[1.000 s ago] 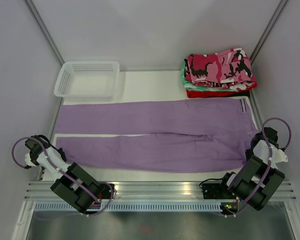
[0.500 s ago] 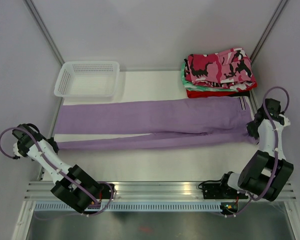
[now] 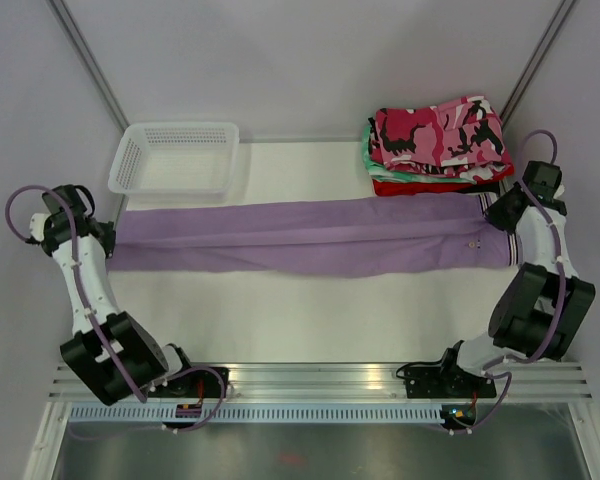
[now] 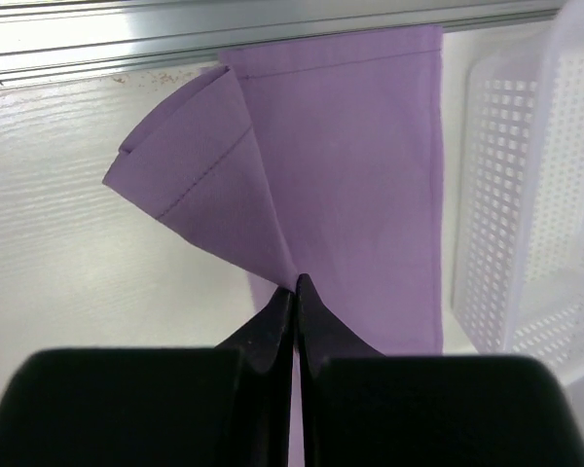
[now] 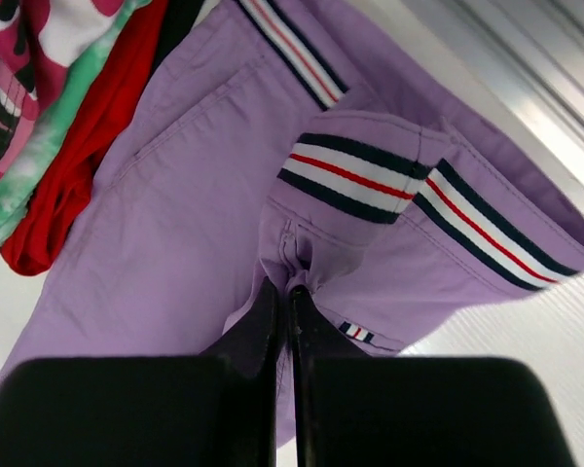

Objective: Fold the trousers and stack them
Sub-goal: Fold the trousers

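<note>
Left gripper (image 4: 294, 287) pinches the trousers (image 3: 310, 238) at the hem (image 4: 180, 190) beside the basket (image 3: 170, 127); right gripper (image 5: 285, 288) pinches the waistband (image 5: 370, 177) far from it. Lower both together, edges matched.

**A:** where's the lilac trousers (image 3: 310, 237) sitting rn?

**B:** one long narrow strip from 9 to 3 o'clock, one leg on the counter, the other held up in the air, being folded over it. Striped waistband (navy/white/red) at the 3 end, hems at the 9 end. The left pincer (image 4: 294, 288) is clamped on the top hem, which is peeled back at an angle. The right pincer (image 5: 284, 292) is clamped just below the waistband.

**A:** and the camo pair (image 3: 440, 135)?

**B:** pink/white/black, folded, on top of the stack (image 3: 410, 186) at about 1 o'clock, just beyond the lilac waistband.
</note>
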`<state>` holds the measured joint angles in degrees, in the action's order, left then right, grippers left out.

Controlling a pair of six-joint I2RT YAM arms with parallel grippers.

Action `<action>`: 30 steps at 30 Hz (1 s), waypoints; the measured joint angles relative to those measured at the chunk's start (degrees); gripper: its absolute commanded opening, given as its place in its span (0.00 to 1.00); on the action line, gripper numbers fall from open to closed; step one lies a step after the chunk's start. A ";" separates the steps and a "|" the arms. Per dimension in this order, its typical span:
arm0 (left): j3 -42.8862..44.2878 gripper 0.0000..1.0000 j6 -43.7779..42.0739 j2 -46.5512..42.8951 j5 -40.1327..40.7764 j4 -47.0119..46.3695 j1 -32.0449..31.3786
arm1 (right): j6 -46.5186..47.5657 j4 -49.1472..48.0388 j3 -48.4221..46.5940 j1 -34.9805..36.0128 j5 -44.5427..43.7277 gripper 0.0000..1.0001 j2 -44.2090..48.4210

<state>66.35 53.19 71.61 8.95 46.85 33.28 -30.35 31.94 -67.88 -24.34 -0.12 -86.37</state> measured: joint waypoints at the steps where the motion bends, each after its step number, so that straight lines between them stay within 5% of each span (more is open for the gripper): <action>1: 0.15 0.02 0.07 1.60 0.68 -0.52 -0.57 | 0.44 -1.16 0.00 0.15 0.92 0.00 -1.31; 30: 13.97 0.02 -2.71 30.84 11.58 -2.34 -8.79 | 5.64 -15.96 -5.29 3.02 10.47 0.04 -21.55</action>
<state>80.31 50.48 102.45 20.53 44.51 24.49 -24.71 15.99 -73.17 -21.32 10.35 -107.92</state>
